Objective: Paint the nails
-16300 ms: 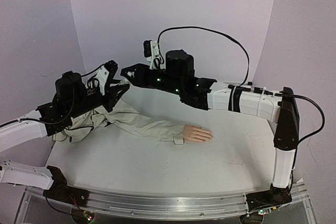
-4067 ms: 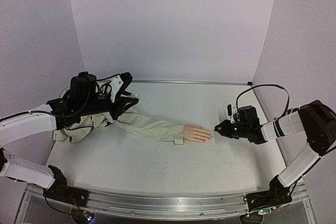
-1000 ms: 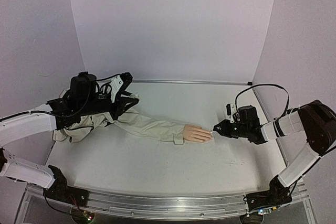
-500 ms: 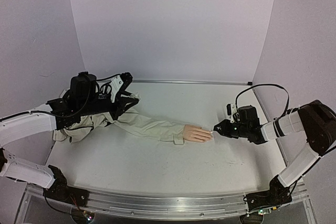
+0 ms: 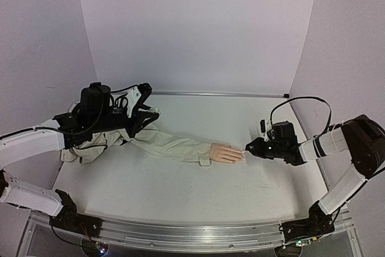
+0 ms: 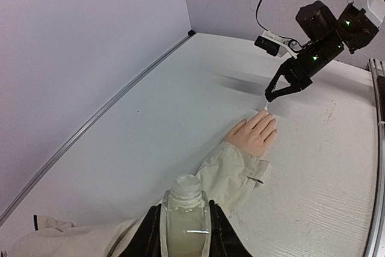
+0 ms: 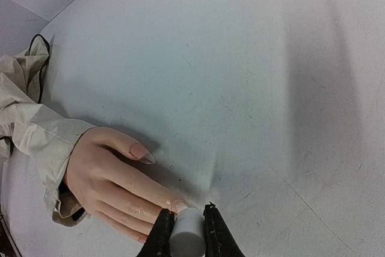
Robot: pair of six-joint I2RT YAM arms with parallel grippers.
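Open white tabletop (image 5: pixel 180 188), walled behind and at both sides, surrounds the nails (image 7: pixel 178 206) of the mannequin hand (image 5: pixel 225 153) at mid-table; we see the right gripper (image 7: pixel 186 218) pinching a white applicator (image 7: pixel 187 240) at the index fingertip, the left gripper (image 6: pixel 184 233), well apart, clasping a bottle (image 6: pixel 183 200).

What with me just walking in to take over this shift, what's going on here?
The right gripper grips a small white brush handle, its tip at a fingertip nail of the mannequin hand lying flat on the table. The left gripper holds a small clear bottle by the beige sleeve.
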